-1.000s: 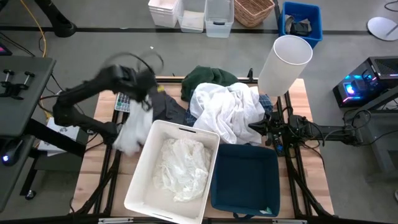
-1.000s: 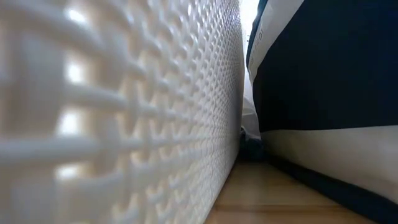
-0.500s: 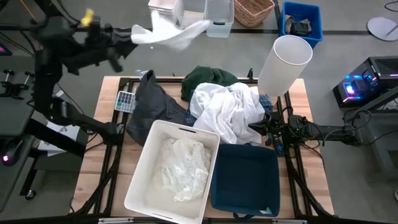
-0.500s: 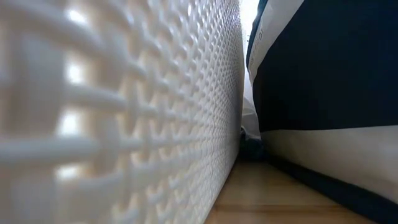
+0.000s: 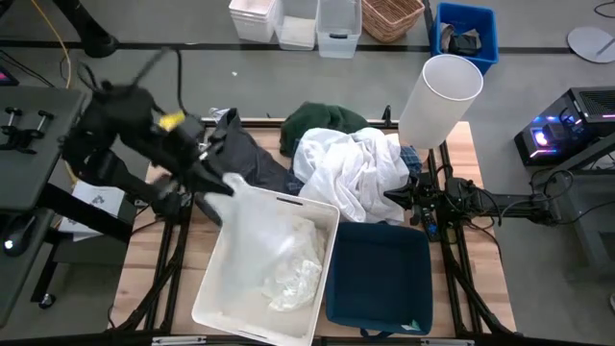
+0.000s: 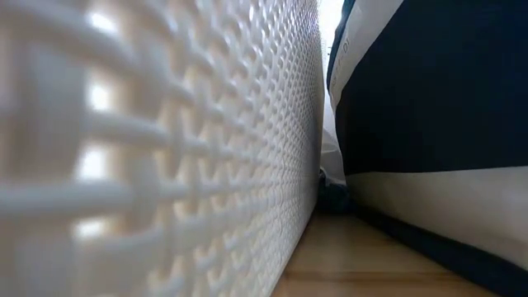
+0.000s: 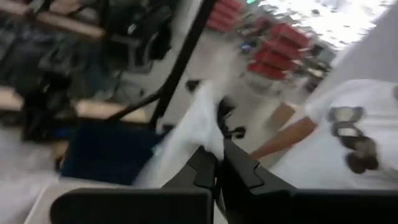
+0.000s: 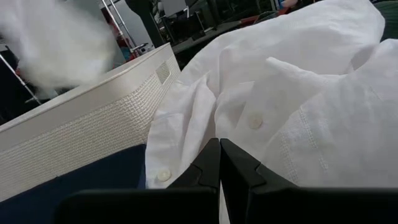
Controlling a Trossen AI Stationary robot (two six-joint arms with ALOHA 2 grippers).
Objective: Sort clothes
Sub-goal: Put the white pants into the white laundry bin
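My left gripper [image 5: 213, 180] is shut on a white garment [image 5: 261, 219] that streams, blurred, over the white bin [image 5: 216, 288]; it also shows in the left wrist view [image 7: 219, 152]. Another white garment [image 5: 293, 274] lies in that bin. A dark grey garment [image 5: 245, 159], a dark green one [image 5: 322, 120] and a heap of white ones [image 5: 356, 168] lie on the table's far half, with a bit of plaid [image 5: 411, 159] under the heap. My right gripper [image 5: 396, 197] is shut at the heap's right edge [image 8: 219, 163]; whether it touches the cloth I cannot tell. My left gripper pinches the white garment between its two fingers, at one end of the cloth [image 7: 202, 118]; one layer or several, I cannot tell. The rest of the garment trails from the fingers over the white bin's far left part, lifted and blurred.
A navy bin [image 5: 380, 279] stands right of the white bin; the low view shows only their two walls [image 6: 165, 148]. A tall white cylinder [image 5: 440, 96] stands at the far right. A small calculator-like thing [image 5: 192, 154] lies at the far left. Boxes and baskets stand beyond the table.
My left gripper, holding the white garment, swung from beside the white bin's left side up and toward the far left, flinging the cloth out over the far edge. It has since come down to the bin's far left corner, and the cloth now trails over the bin.
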